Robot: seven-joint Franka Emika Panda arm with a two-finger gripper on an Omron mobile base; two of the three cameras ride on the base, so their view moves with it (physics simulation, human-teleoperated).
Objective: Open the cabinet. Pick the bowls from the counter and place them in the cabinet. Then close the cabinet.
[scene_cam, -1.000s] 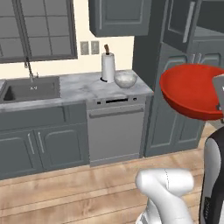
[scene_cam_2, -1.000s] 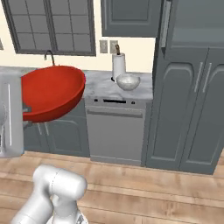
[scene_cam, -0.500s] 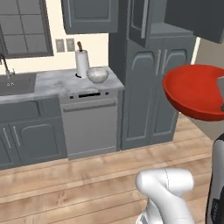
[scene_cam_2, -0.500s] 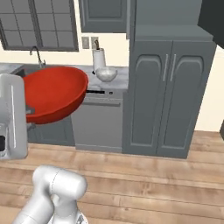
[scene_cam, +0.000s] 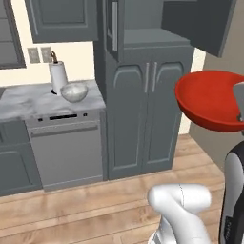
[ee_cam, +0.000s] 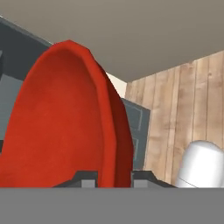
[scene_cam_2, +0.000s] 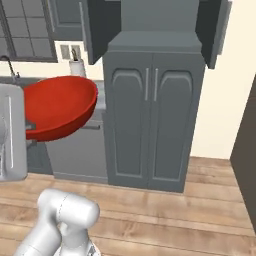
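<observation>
While the tall cabinet stood with both upper doors swung open and its grey shelf bare, the tool pinched the rim of the red bowl, its two tips pressed on either side of the wall. The bowl hung in the air, off to the right of the cabinet's lower doors. The marbled bowl sat on the surface at far left, just beside the paper-towel roll.
</observation>
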